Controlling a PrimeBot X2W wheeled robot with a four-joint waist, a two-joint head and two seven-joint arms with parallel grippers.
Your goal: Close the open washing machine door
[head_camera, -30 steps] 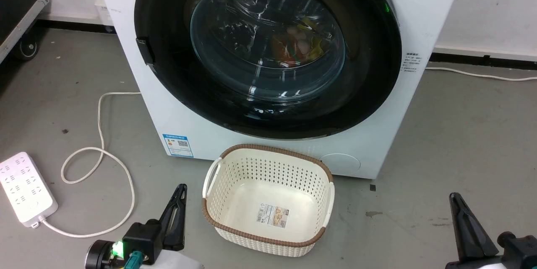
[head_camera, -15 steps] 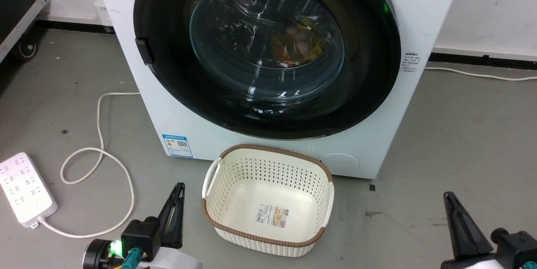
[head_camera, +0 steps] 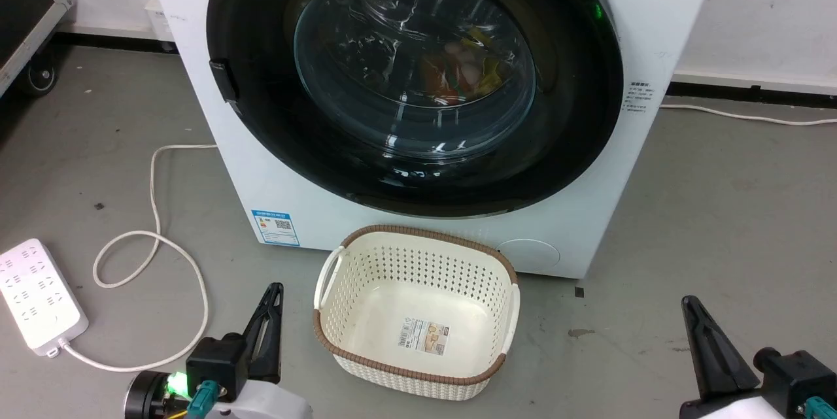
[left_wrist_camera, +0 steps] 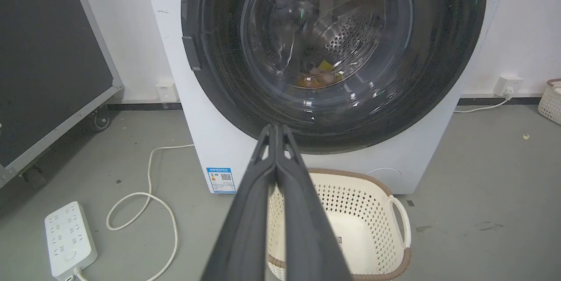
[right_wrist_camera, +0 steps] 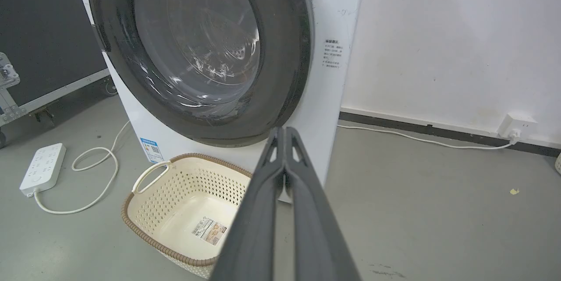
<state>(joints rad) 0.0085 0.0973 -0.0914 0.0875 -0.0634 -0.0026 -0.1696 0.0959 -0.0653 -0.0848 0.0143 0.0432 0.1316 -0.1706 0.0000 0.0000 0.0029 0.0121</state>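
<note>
Both grippers sit low, each with its fingers pressed together on nothing. Up and ahead of the left gripper (head_camera: 275, 289) and right gripper (head_camera: 688, 301), the washing machine door (head_camera: 413, 66) lies flat against the washing machine (head_camera: 261, 193), apparently already shut. The left gripper seems nearer, beside a cream basket (head_camera: 392, 268).

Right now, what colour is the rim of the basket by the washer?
Brown basket rim, cream perforated walls; head view shows it best.

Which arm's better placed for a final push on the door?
Left, likely: left gripper sits before the washing machine door, below its tabbed left rim; right gripper lies right of the washing machine.
</note>
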